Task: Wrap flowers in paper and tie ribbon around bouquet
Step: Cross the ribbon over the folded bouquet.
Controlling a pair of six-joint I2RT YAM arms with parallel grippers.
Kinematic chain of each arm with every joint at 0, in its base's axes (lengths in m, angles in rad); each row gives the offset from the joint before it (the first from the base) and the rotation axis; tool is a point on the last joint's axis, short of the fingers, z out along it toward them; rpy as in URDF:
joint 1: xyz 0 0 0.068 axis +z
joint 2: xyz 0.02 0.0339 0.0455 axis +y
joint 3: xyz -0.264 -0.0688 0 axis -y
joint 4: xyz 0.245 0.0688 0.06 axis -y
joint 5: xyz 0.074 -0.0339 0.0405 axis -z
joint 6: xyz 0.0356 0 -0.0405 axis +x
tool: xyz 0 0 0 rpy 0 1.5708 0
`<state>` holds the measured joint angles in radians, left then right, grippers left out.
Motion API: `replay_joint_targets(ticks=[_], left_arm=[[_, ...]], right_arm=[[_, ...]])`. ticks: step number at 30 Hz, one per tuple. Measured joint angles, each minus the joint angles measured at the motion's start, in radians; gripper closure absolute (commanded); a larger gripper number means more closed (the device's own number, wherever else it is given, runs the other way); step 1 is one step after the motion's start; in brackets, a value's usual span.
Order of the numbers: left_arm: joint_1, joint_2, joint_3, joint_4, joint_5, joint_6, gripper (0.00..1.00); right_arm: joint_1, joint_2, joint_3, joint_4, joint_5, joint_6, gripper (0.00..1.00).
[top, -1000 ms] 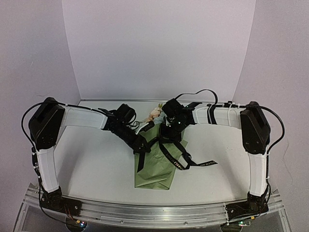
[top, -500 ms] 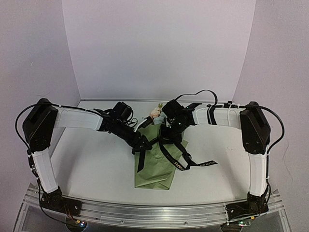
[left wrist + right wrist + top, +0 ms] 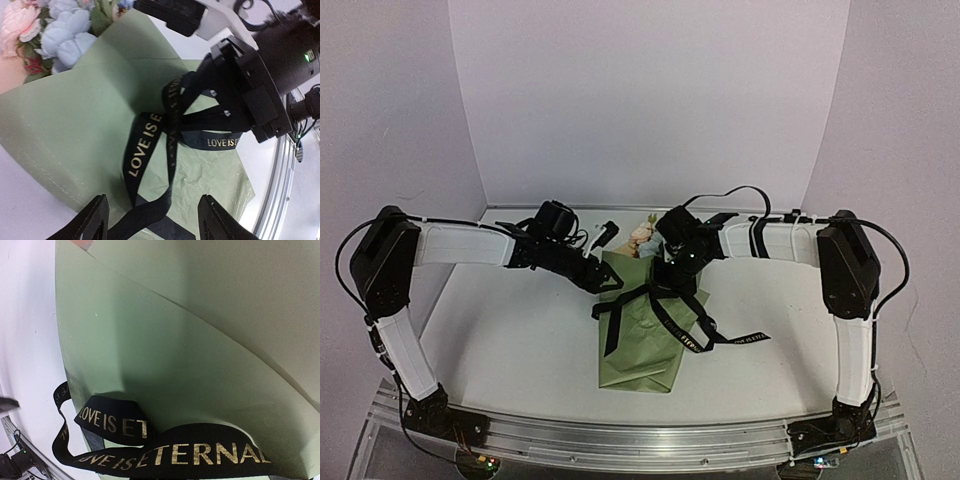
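The bouquet lies on the table: a cone of olive-green paper (image 3: 642, 350) with the flowers (image 3: 642, 238) at its far end. The pink and pale blue flowers (image 3: 55, 30) and the paper (image 3: 75, 115) also show in the left wrist view. The black ribbon (image 3: 665, 325) with gold lettering crosses the cone's middle. My left gripper (image 3: 609, 280) is open just left of the crossing, its fingers (image 3: 95, 222) either side of a slack ribbon (image 3: 145, 145) loop without touching it. My right gripper (image 3: 670, 282) is shut on the ribbon at the crossing. The right wrist view shows ribbon (image 3: 210, 455) on paper (image 3: 175, 340).
The white table (image 3: 510, 340) is walled by pale panels at the back and sides. One ribbon tail (image 3: 745, 338) trails right of the cone, another (image 3: 611, 335) hangs over its left edge. The metal rail (image 3: 640, 445) runs along the near edge.
My left gripper opened, let go of the ribbon and pulled back up and left from the crossing. The right gripper stayed put.
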<state>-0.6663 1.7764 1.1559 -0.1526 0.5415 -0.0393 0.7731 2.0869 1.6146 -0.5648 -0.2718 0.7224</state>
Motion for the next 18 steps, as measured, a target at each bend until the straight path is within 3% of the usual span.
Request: replay_joint_targets(ticks=[5, 18], left_arm=[[0.032, -0.003, 0.007, -0.006, -0.094, -0.011, 0.49], [-0.013, 0.132, 0.117, -0.137, -0.152, 0.052, 0.45]], right_arm=[[0.000, 0.000, 0.000, 0.000, -0.001, 0.000, 1.00], [0.000, 0.000, 0.000, 0.001, -0.002, 0.000, 1.00]])
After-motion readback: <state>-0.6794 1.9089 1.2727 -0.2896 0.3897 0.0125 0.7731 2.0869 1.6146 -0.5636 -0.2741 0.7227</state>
